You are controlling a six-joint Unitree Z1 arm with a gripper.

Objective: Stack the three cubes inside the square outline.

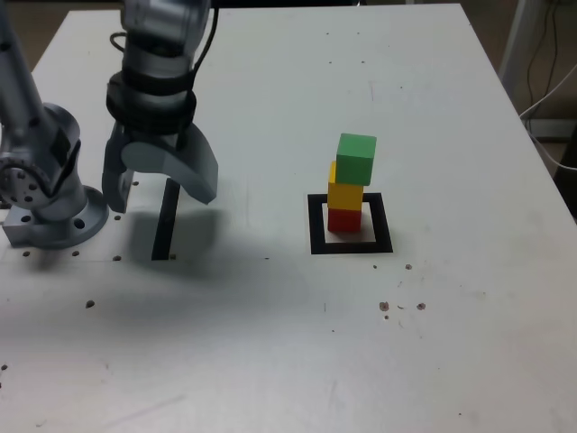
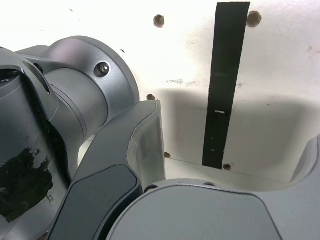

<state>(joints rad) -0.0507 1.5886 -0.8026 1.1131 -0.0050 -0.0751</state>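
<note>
The stack hides the square outline (image 1: 316, 225) centre.

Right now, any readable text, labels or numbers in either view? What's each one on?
None. No lettering on the green cube, yellow cube, red cube or square outline.
The black strip is plain tape.
The black patch on the arm housing looks like scuffing, not text.

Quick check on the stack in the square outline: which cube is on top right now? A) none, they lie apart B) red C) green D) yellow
C: the green cube sits on the yellow cube, which sits on the red cube, inside the square outline.
</note>
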